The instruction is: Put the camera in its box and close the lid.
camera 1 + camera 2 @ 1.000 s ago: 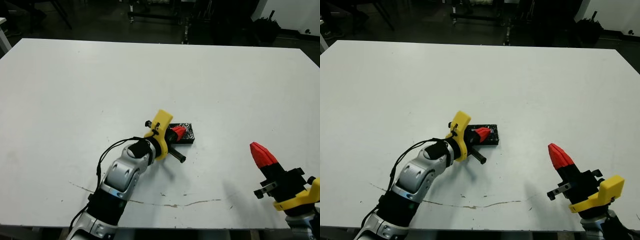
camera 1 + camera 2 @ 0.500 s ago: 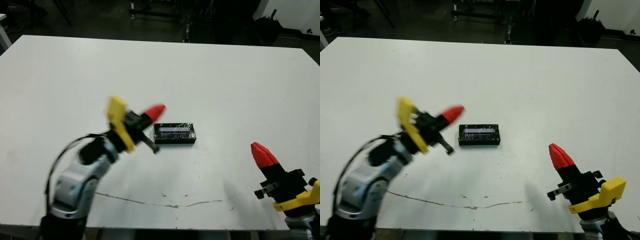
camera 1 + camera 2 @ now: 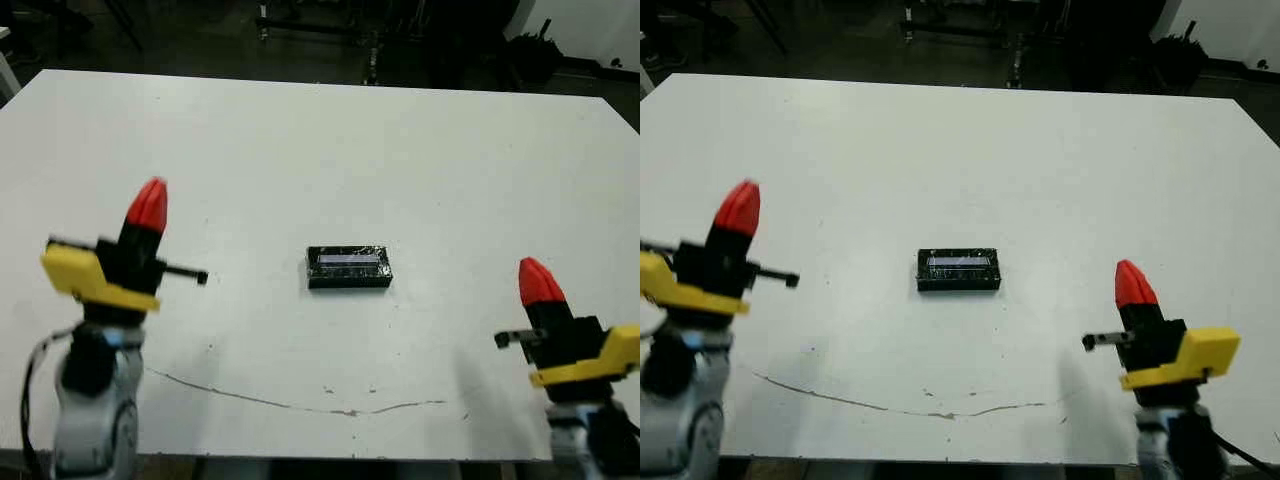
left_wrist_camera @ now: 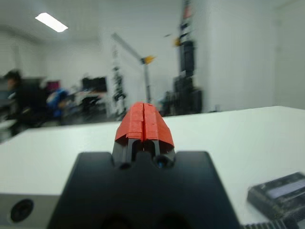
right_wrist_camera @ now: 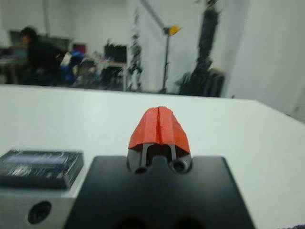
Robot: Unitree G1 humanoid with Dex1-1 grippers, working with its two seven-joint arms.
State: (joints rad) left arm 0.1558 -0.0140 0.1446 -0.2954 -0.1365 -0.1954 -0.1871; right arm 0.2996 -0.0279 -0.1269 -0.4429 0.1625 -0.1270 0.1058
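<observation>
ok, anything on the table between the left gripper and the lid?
No. In the left eye view the table is bare between the left gripper and the lid. The gripper is shut and raised, well off to the lid's side.

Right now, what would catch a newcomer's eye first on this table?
The glossy black lid, pale stripe up, sits alone mid-table on the box. Either side of it, clear of the table, stand the red-tipped left gripper and right gripper, jaws shut and empty. A thin dark scratch runs along the table's near edge.
</observation>
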